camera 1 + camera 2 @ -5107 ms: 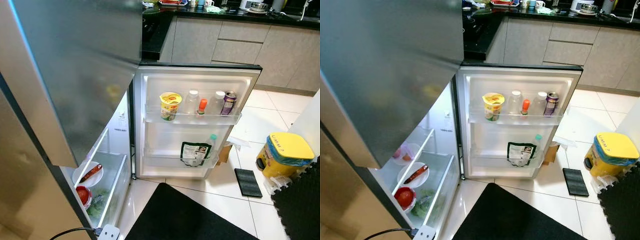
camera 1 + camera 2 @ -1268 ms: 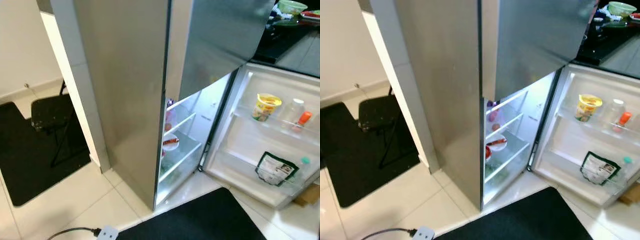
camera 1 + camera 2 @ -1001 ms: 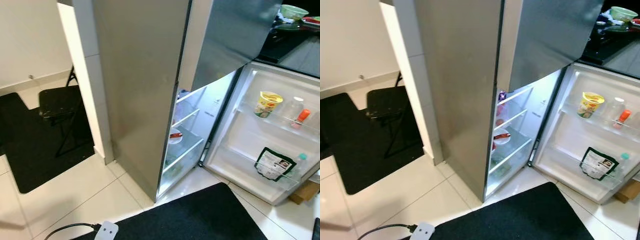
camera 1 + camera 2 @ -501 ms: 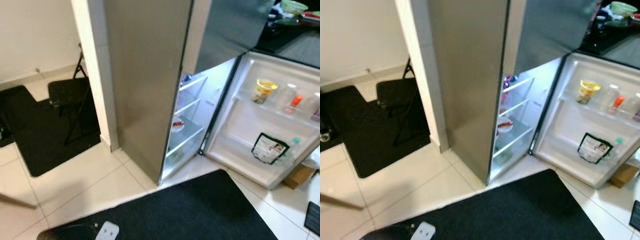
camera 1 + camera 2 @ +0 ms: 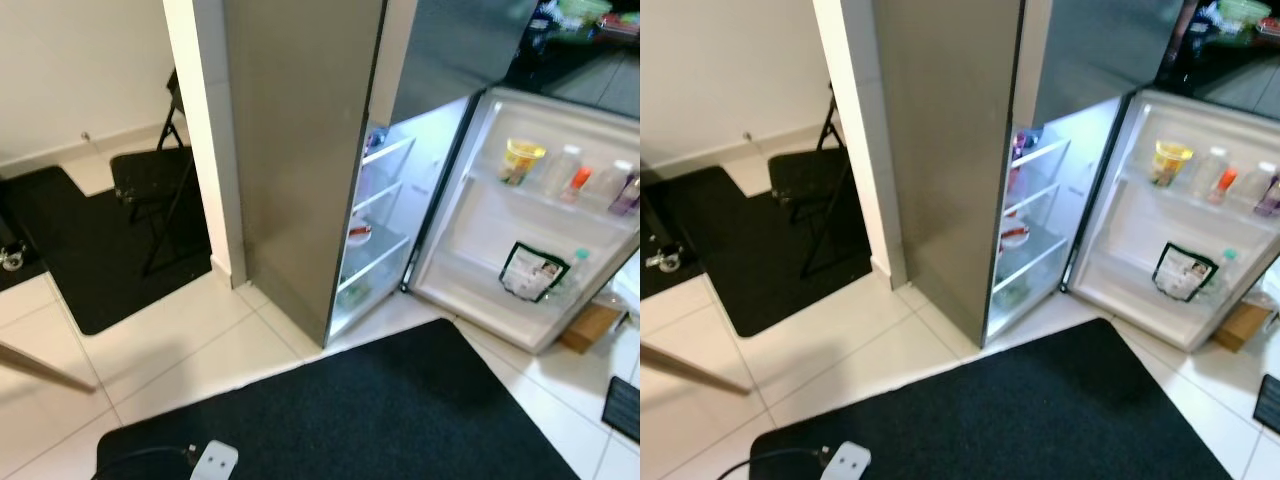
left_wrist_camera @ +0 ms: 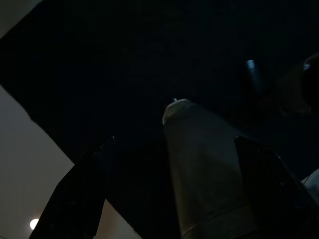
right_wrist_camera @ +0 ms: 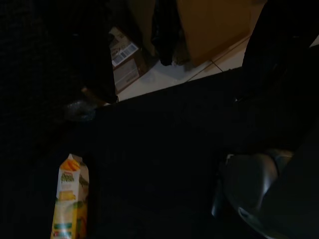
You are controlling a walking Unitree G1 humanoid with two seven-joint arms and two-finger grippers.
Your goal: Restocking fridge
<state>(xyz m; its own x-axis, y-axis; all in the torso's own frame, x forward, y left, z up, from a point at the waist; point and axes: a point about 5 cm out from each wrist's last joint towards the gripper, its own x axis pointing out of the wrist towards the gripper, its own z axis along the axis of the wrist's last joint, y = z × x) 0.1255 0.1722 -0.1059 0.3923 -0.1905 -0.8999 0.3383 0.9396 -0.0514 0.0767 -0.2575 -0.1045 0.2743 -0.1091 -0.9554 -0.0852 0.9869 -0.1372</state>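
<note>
Fridge: tall, silver, upright at upper centre; lower door swung open toward frame right. Left gripper holds nothing. Right gripper: state indeterminable.

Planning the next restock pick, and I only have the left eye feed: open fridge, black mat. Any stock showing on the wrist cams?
Observer: Yes. The right wrist view shows a juice carton with an orange print, sitting on a dark mat.
Operator: Anything near it?
Observer: Beyond the mat's edge there is a cardboard box with a barcode label, on pale tiles.
Operator: And the left wrist cam?
Observer: It is very dark. A tapered grey object rises close to the lens, and I cannot tell what it is.
</note>
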